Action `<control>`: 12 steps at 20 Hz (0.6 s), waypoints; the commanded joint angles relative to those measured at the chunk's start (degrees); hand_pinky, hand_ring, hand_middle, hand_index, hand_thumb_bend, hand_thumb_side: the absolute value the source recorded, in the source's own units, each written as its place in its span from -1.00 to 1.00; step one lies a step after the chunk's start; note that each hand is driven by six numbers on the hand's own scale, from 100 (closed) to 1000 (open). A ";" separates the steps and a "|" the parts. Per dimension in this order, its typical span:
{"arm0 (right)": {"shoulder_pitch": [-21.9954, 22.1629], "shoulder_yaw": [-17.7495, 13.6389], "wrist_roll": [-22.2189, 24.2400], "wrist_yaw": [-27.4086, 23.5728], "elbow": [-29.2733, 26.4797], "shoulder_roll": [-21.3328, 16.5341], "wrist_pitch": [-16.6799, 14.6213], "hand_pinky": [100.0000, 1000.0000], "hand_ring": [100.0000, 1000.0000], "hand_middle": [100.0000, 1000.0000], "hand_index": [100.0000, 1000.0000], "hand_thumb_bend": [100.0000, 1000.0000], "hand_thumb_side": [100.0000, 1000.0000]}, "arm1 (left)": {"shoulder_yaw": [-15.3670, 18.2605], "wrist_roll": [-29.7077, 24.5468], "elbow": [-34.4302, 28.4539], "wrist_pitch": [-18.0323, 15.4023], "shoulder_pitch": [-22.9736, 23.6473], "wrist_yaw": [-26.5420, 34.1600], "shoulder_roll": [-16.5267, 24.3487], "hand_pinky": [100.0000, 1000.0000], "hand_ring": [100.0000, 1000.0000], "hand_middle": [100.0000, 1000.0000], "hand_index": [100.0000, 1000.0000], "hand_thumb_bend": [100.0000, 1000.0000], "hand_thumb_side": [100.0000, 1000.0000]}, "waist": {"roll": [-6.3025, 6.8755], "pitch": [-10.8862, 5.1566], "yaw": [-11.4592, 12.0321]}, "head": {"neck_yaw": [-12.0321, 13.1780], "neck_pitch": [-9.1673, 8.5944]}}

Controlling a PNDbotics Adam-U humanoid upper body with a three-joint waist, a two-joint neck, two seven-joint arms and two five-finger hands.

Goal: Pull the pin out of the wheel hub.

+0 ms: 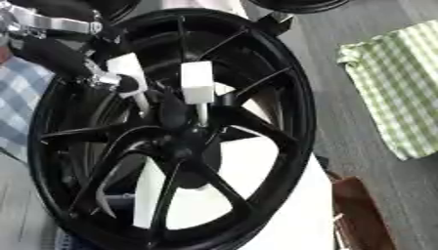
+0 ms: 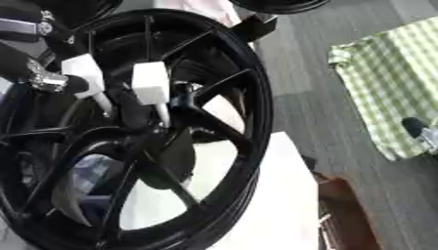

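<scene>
- One black wheel hub point(image 1: 171, 132) fills the view, standing tilted on a white worktop point(image 1: 291, 215); its thin spokes run out from a dark centre.
- Two pins with white block heads stick out just above the hub's centre: one pin point(image 1: 197, 83) upright over the centre, a second pin point(image 1: 128, 71) just to its left, leaning.
- Each shows a slim pale shank below the block, going in between the spokes.
- The left hand point(image 1: 81, 63) comes in from the upper left of the hub and lies against the leaning pin; I cannot tell whether its fingers close on it.
- The right hand shows only its tip, at the right edge of the right eye view.
- Judging by looks, the pins are light and stiff, the hub heavy and rigid; the block head is the natural place to pinch, pulling straight along the shank.
- One green checked cloth point(image 1: 398, 83) lies well right of the hub.
</scene>
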 commanded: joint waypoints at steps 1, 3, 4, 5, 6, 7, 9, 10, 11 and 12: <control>-0.03 -0.55 -0.11 0.01 -0.41 -0.86 0.07 0.30 0.50 0.39 0.68 0.28 -0.64 | 0.31 -0.47 0.31 -0.10 -1.31 0.01 0.72 0.42 0.16 -0.14 0.50 -0.28 0.45 | -0.38 -0.92 -0.07 | 0.21 -0.63; -0.04 -0.56 -0.14 -0.03 -0.39 -0.78 0.11 0.30 0.50 0.39 0.68 0.28 -0.64 | 0.24 -0.60 0.68 -0.01 -1.37 0.01 0.45 0.39 0.12 -0.17 0.46 -0.31 0.41 | -0.39 -0.92 -0.12 | 0.19 -0.61; -0.02 -0.58 -0.18 -0.05 -0.39 -0.75 0.12 0.30 0.50 0.39 0.68 0.28 -0.64 | 0.19 -0.65 0.85 0.07 -1.40 0.07 0.33 0.38 0.10 -0.18 0.43 -0.34 0.34 | -0.41 -0.93 -0.15 | 0.21 -0.61; 0.00 -0.60 -0.22 -0.07 -0.39 -0.72 0.12 0.30 0.50 0.39 0.68 0.28 -0.64 | 0.15 -0.66 0.97 0.17 -1.43 0.10 0.23 0.36 0.07 -0.20 0.42 -0.36 0.30 | -0.42 -0.94 -0.16 | 0.24 -0.60; 0.02 -0.61 -0.26 -0.10 -0.40 -0.69 0.12 0.30 0.50 0.39 0.68 0.28 -0.64 | 0.14 -0.61 1.08 0.30 -1.45 0.11 0.15 0.34 0.05 -0.20 0.40 -0.38 0.27 | -0.44 -0.95 -0.17 | 0.27 -0.59; 0.04 -0.62 -0.29 -0.13 -0.39 -0.67 0.13 0.30 0.50 0.39 0.68 0.28 -0.64 | 0.14 -0.53 1.18 0.46 -1.44 0.14 0.10 0.33 0.03 -0.21 0.39 -0.41 0.21 | -0.45 -0.96 -0.18 | 0.28 -0.59; 0.05 -0.64 -0.35 -0.19 -0.39 -0.64 0.14 0.30 0.50 0.39 0.68 0.28 -0.64 | 0.11 -0.40 1.31 0.78 -1.43 0.21 0.02 0.30 -0.01 -0.24 0.35 -0.48 0.14 | -0.49 -0.98 -0.18 | 0.31 -0.58; 0.06 -0.65 -0.37 -0.22 -0.39 -0.63 0.14 0.30 0.50 0.39 0.68 0.28 -0.64 | 0.12 -0.31 1.38 1.02 -1.42 0.34 -0.03 0.28 -0.04 -0.26 0.33 -0.57 0.06 | -0.50 -0.99 -0.18 | 0.32 -0.57; 0.06 -0.65 -0.38 -0.25 -0.37 -0.61 0.14 0.30 0.50 0.39 0.68 0.28 -0.64 | 0.16 -0.15 1.44 1.37 -1.41 0.57 -0.09 0.25 -0.06 -0.29 0.30 -0.66 -0.05 | -0.52 -1.00 -0.17 | 0.33 -0.55; 0.07 -0.66 -0.38 -0.26 -0.35 -0.60 0.14 0.30 0.50 0.39 0.68 0.28 -0.64 | 0.22 0.10 1.49 1.83 -1.40 0.89 -0.16 0.22 -0.08 -0.30 0.28 -0.74 -0.13 | -0.53 -1.01 -0.16 | 0.36 -0.54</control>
